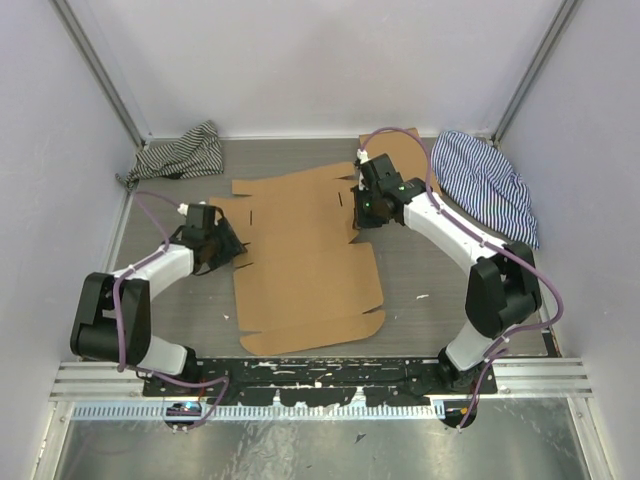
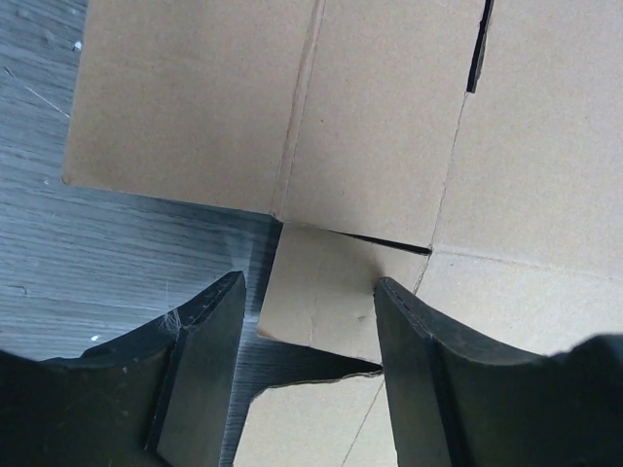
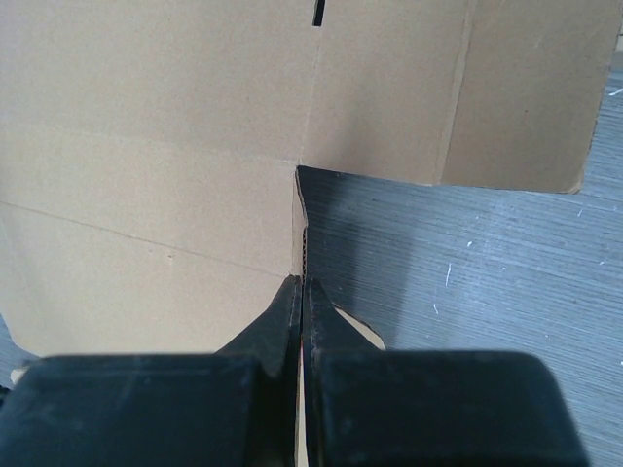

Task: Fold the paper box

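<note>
Paper box (image 1: 300, 250) lies flat and unfolded mid-table (image 1: 430, 290), only the R side tab raised yet.

L side: a small side tab (image 2: 321, 326) sits between the fingers of the left gripper (image 2: 310, 287), which is part open, one finger each side, not yet gripping.

R side: right gripper (image 3: 302, 289) is fully closed, tips at the box edge by a corner notch. Can't tell if it's pinching card or only pressing.

Step in hand, prob.: raise the L tab. To do it well:
- close on the tab only, not the big panel next to it
- swing up abt the crease, don't drag sideways
- use the R tips as an anchor so the sheet doesn't slide

Striped cloths (image 1: 180, 150) (image 1: 490, 180) at the back corners are well apart, no issue.
</note>
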### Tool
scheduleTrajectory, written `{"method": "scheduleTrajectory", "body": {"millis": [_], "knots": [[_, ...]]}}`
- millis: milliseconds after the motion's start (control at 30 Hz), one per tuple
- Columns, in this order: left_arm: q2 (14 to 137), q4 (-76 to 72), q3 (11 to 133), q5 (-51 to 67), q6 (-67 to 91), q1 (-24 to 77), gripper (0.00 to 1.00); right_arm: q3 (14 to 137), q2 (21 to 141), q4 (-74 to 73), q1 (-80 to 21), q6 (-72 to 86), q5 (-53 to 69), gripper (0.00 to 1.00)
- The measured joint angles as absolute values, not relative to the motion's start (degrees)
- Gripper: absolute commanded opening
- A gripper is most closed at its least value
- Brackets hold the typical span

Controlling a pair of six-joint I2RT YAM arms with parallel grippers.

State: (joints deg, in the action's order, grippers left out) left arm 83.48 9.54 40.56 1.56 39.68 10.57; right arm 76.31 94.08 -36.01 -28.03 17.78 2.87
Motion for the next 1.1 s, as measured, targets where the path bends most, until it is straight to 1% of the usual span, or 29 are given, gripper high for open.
{"method": "scheduleTrajectory", "body": {"millis": [167, 500, 700, 833, 1100], "knots": [[81.0, 7.7, 38.5, 2.8, 39.8, 10.6, 0.63, 76.3, 93.6, -36.7, -28.0, 17.7, 3.7, 0.01], [66.4, 5.9, 34.2, 3.6, 40.6, 10.5, 0.66, 77.9, 90.9, -39.0, -28.0, 17.7, 7.1, 0.01], [60.2, 6.3, 31.4, 3.3, 41.2, 10.5, 0.66, 78.9, 89.5, -39.2, -28.0, 17.8, 9.3, 0.01], [59.7, 6.4, 29.7, 3.0, 41.8, 10.5, 0.66, 79.2, 88.8, -39.3, -28.0, 17.8, 10.5, 0.01], [62.6, 4.7, 27.1, 2.9, 42.5, 10.5, 0.66, 79.2, 86.6, -39.3, -27.4, 17.9, 12.2, 0.01]]}}
